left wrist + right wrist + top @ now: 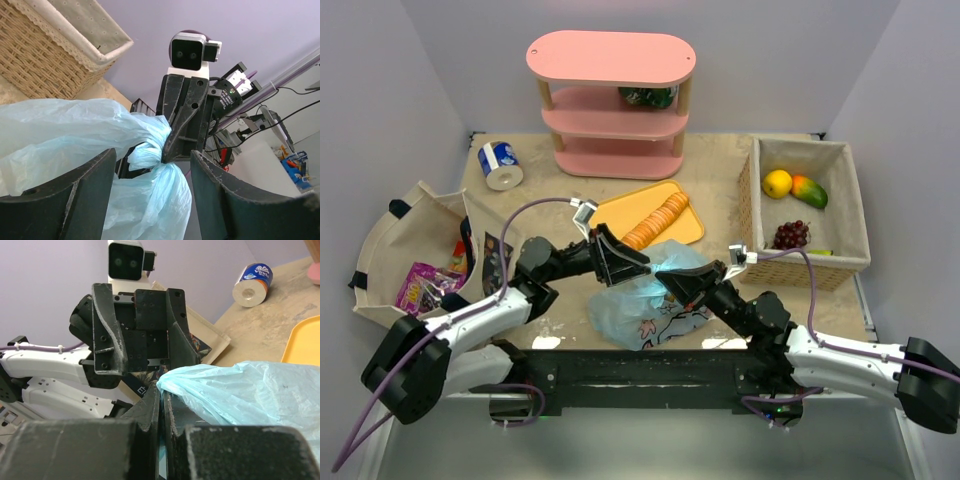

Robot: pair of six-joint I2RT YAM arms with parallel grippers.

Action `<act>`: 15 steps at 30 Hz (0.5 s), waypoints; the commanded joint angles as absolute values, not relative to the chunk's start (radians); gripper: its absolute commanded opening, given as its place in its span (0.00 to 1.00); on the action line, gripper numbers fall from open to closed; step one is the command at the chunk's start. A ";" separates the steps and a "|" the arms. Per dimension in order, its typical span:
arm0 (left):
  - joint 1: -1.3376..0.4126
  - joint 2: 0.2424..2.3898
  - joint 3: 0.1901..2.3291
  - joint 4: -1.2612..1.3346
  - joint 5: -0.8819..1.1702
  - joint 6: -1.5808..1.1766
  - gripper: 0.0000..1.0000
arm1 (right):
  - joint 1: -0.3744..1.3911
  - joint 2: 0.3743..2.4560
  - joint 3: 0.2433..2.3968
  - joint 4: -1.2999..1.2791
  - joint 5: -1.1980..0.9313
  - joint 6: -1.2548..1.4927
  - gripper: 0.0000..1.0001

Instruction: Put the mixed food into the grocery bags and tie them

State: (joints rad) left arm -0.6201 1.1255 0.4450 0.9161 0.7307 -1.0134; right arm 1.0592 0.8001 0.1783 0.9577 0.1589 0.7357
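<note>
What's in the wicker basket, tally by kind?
Round yellow fruit: 1
Green and orange-red mango: 1
Dark grape bunch: 1
Total: 3 in the wicker basket; a green sliver at its near wall is too small to name.

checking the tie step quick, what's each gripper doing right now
left gripper: jaws open, gripping nothing
right gripper: jaws shut on the light-blue bag

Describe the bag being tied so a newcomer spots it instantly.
Find the orange tray at centre; the bag lies crumpled on its near side, its neck pinched by the right claw. It alone is translucent light-blue plastic with cartoon prints, unlike the cream cloth bag at left and wicker basket at right.
</note>
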 commanded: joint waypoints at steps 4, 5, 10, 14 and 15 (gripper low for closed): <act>-0.640 1.154 0.491 0.868 0.733 -1.012 0.63 | 1.058 0.811 0.190 1.026 0.143 0.713 0.00; -0.647 1.155 0.500 0.862 0.733 -1.006 0.63 | 1.058 0.815 0.190 1.028 0.141 0.713 0.00; -0.664 1.181 0.505 0.911 0.738 -1.029 0.53 | 1.058 0.830 0.202 1.031 0.133 0.713 0.00; -0.670 1.189 0.497 0.939 0.750 -1.048 0.35 | 1.057 0.830 0.204 1.023 0.143 0.716 0.00; -0.670 1.187 0.495 0.939 0.752 -1.049 0.31 | 1.057 0.825 0.204 1.020 0.144 0.716 0.00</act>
State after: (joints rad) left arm -0.6636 1.1851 0.4686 0.8745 0.7341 -1.0348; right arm 1.0588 0.8314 0.1783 0.9611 0.1390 0.7353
